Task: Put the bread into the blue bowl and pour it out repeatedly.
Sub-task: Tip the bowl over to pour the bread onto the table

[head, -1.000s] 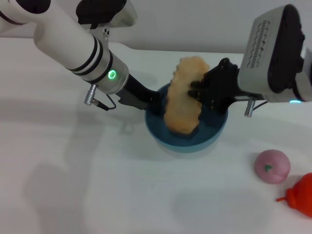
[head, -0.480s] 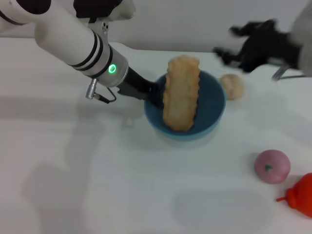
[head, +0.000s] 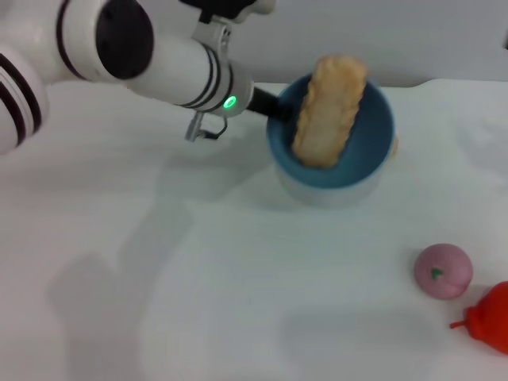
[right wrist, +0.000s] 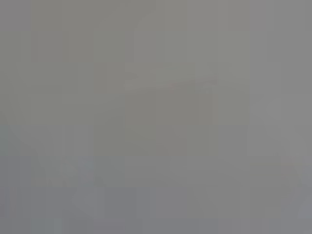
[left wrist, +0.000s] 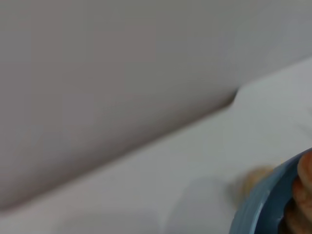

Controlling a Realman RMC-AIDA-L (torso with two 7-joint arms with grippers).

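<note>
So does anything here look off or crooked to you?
The blue bowl is tipped, held at its rim by the left gripper, and the bread stands on end inside, poking above the rim.

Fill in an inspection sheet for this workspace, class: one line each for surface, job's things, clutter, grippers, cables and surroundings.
Surface: white table, bare at front left.
Job's things: bread leans inside the bowl, top end above the rim; bowl lifted and tilted.
Clutter: pink ball and red toy at front right; bun behind the bowl.
Grippers: left gripper at the bowl's rim, jaws hidden; right gripper not seen.
Cables: short cable at the left wrist.
Surroundings: plain wall behind.
</note>
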